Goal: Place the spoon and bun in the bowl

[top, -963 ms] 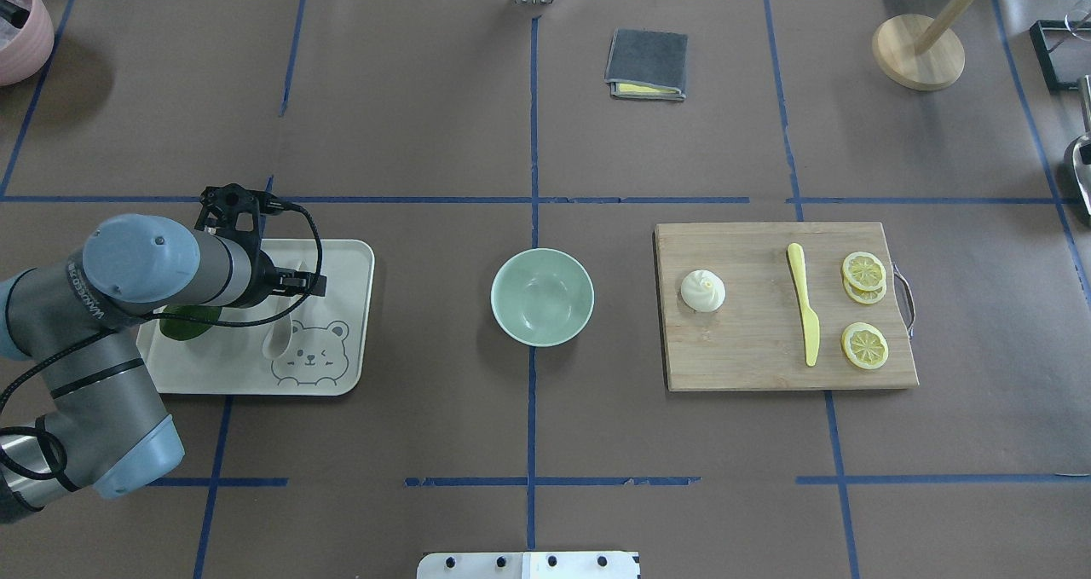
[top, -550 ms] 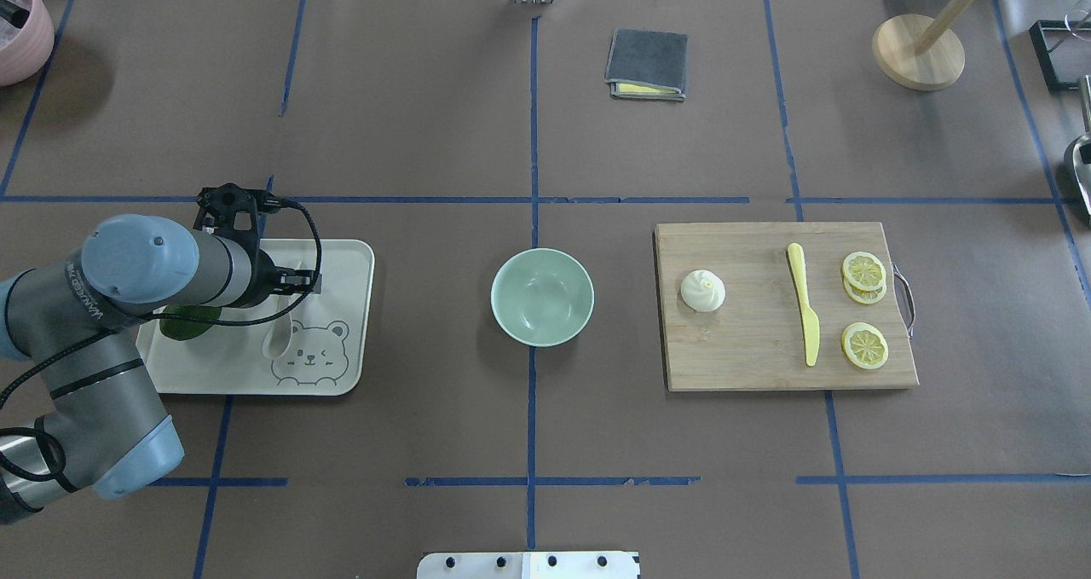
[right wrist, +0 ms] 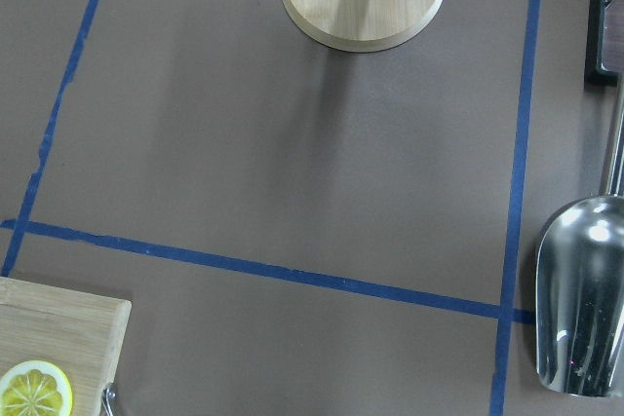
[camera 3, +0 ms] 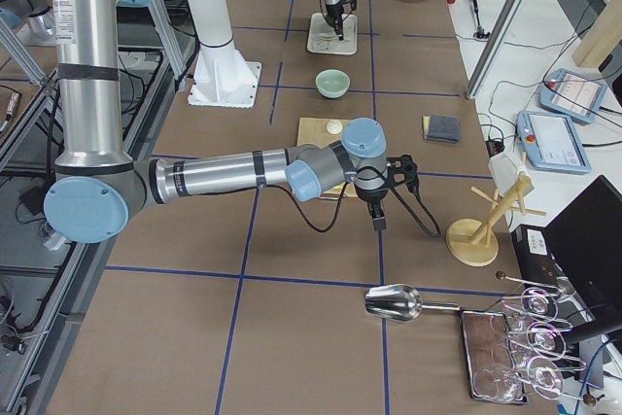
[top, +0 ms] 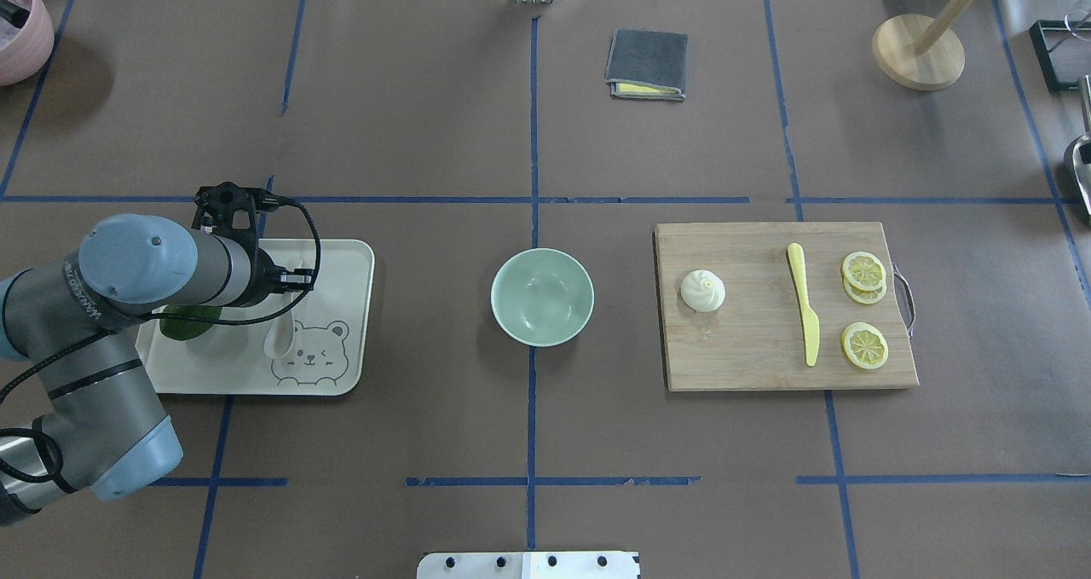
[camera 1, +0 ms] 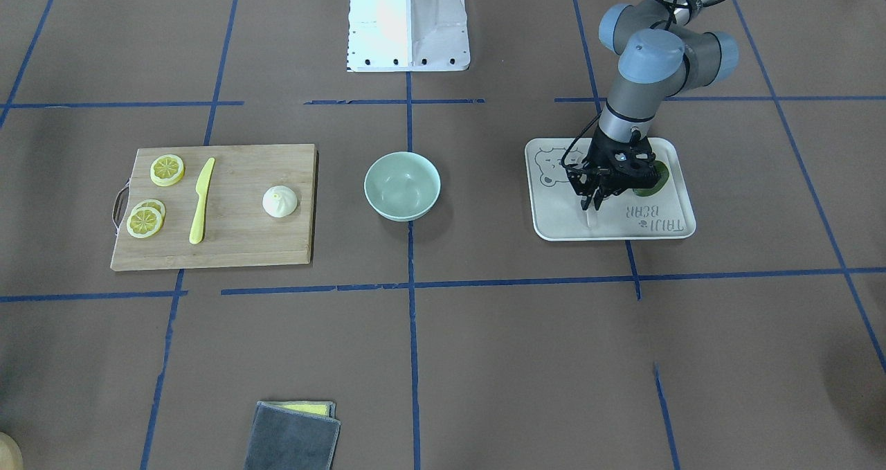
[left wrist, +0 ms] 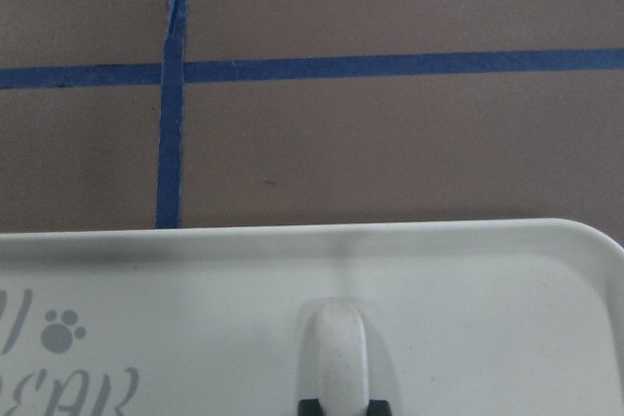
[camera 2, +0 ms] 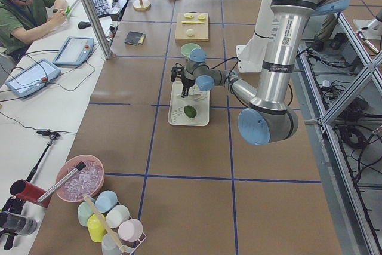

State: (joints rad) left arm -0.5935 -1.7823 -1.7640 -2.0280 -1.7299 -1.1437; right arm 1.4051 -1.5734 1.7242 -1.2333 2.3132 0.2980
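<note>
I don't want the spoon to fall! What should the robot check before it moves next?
1. Spoon handle sits inside the left tool: ok.
2. Left tool squeezing the spoon firmly: cannot tell.
3. Mint-green bowl upright and empty: ok.
4. Dark green fruit apart from the spoon on the tray: ok.
5. Bun on the wooden cutting board, untouched: ok.

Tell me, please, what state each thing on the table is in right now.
spoon: lying on the tray, handle gripped
left gripper: shut on the spoon's handle
right gripper: hovering beside the cutting board; open or shut unclear
bun: resting on the cutting board, untouched
bowl: upright, empty
</note>
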